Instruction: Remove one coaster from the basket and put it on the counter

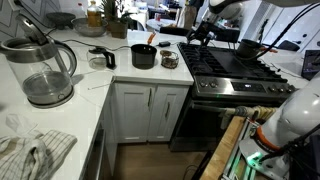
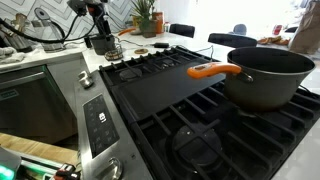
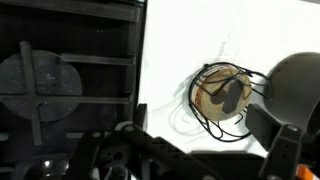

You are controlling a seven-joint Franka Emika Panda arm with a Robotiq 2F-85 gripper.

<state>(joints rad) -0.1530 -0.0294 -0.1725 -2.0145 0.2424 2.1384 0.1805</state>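
Well, the gripper [image 1: 203,35] hangs in the air over the edge where the stove [image 1: 235,68] meets the counter [image 1: 95,92]. Its two fingers are spread wide apart and there is nothing between them. In the wrist view the gripper [image 3: 205,150] comes in from the 6 o'clock side, and one dark finger [image 3: 280,145] shows at about 4 o'clock.

The basket [image 3: 222,97] sits on the white counter [image 3: 170,60]. In the wrist view it is at about 3 o'clock from the middle of the picture. It is a small round wire thing. A brown coaster [image 3: 210,97] lies flat inside it. The gripper is above the basket and does not touch it.

A black pot [image 3: 298,85] stands just beside the basket, at its 3 o'clock side in the wrist view. In an exterior view the basket [image 1: 169,60] sits at 3 o'clock of the black pot [image 1: 143,57], and the gripper is at about 1 o'clock from the basket.

A glass kettle [image 1: 40,70] stands on the counter far over at 9 o'clock. In an exterior view another pot [image 2: 268,75] with an orange handle [image 2: 212,71] sits on the stove, and the gripper [image 2: 100,42] is far back at 11 o'clock.
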